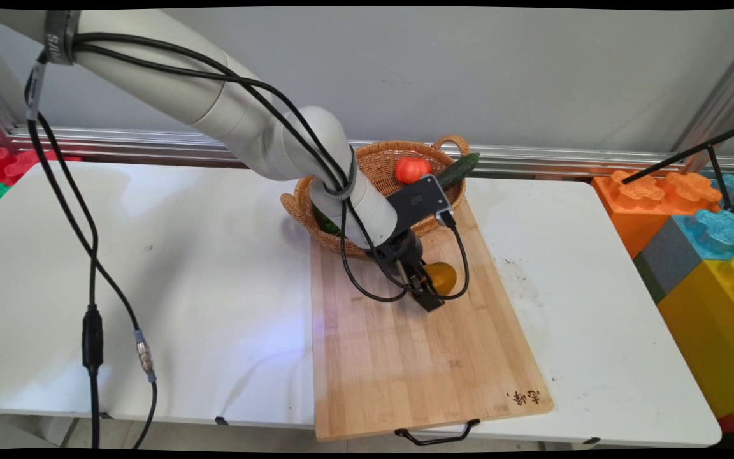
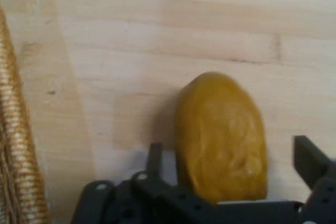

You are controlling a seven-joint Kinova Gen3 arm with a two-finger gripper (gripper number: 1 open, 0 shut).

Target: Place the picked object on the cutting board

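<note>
The white table point(image 1: 169, 255) carries a bamboo cutting board point(image 1: 405, 357) that runs from the table's near edge up toward the far edge, right of the middle, its black wire handle hanging over the near edge. A wicker basket point(image 1: 376, 159) sits on the board's far end, holding a red tomato point(image 1: 412, 169) and a green cucumber point(image 1: 459, 170) that pokes over the basket's right rim. Just in front of the basket, on the board's far half, lies a yellow-orange potato-shaped object point(image 2: 220, 137), and the black gripper point(image 2: 236, 174) is down at it with the fingers spread apart, one on each side of the object; in the hand view there is a clear gap on the right side and the left finger stands close to it, so nothing is clamped. By my judgement a good grip would want the object centred between the fingers before they meet, since it sits nearer the left one and its rounded skin could slip or roll. For room, the basket wall is close on the far side, while the board's near half and its right edge lie open; coloured foam blocks point(image 1: 705, 236) stand beyond the table's right edge.
</note>
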